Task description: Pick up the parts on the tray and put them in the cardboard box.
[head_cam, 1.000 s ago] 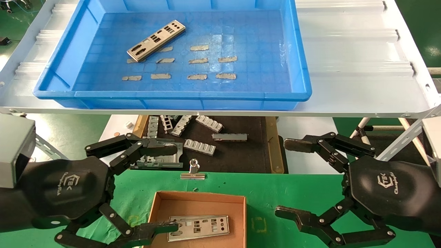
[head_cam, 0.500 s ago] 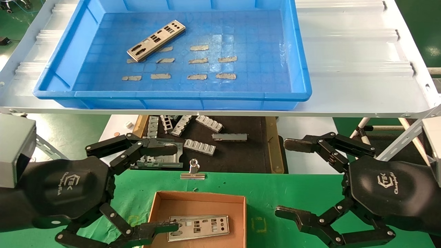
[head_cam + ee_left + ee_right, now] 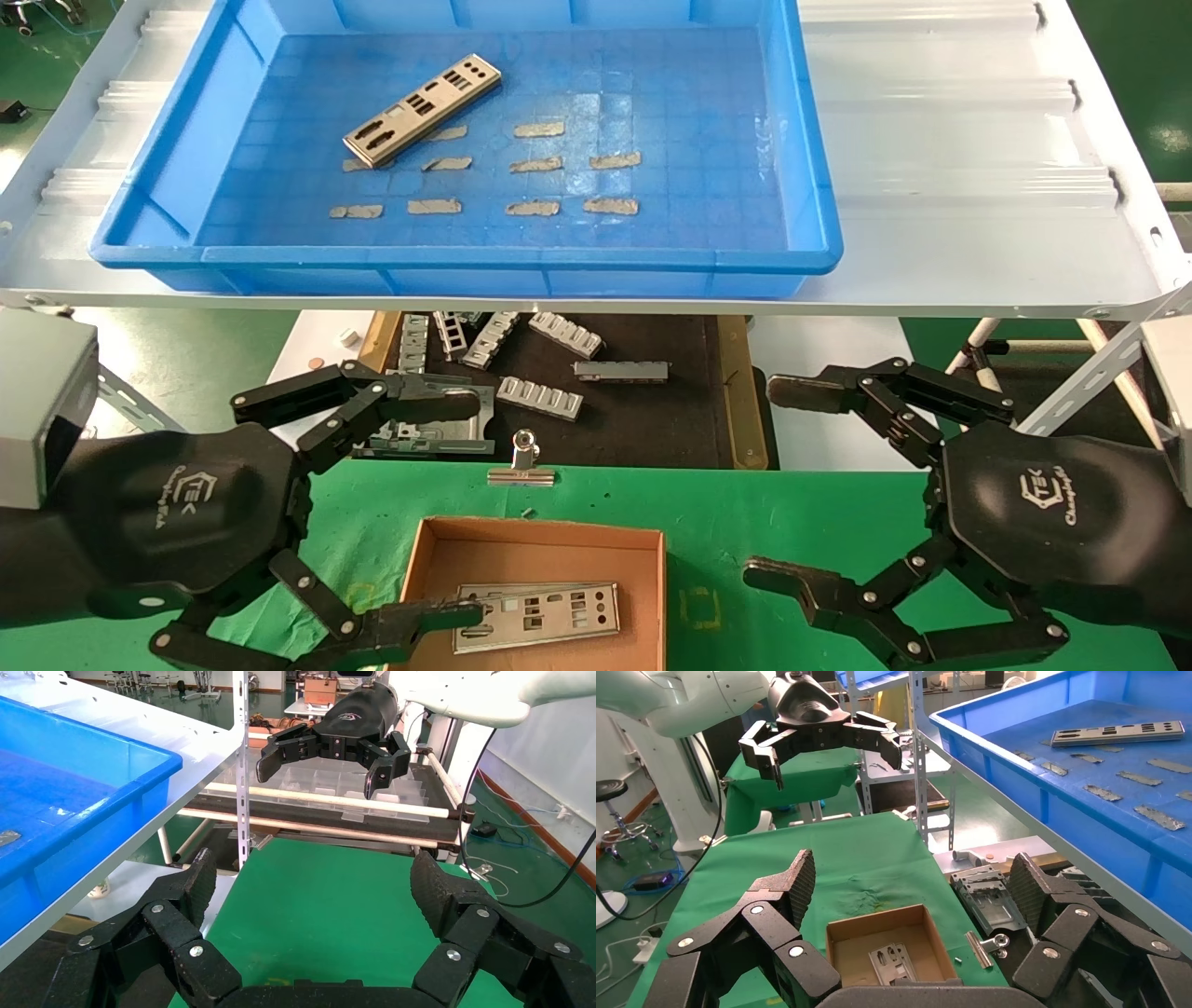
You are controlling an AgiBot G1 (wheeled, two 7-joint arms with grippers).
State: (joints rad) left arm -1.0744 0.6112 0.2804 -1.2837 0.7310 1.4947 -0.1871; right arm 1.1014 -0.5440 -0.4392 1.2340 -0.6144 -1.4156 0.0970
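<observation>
One silver plate lies in the blue tray at its far left; it also shows in the right wrist view. The cardboard box sits on the green mat at the front and holds silver plates, also seen in the right wrist view. My left gripper is open and empty, just left of the box. My right gripper is open and empty, to the right of the box. Both hang below the tray's shelf.
The tray rests on a white shelf. Below it a black mat holds several grey ribbed brackets. A binder clip lies on the green mat behind the box.
</observation>
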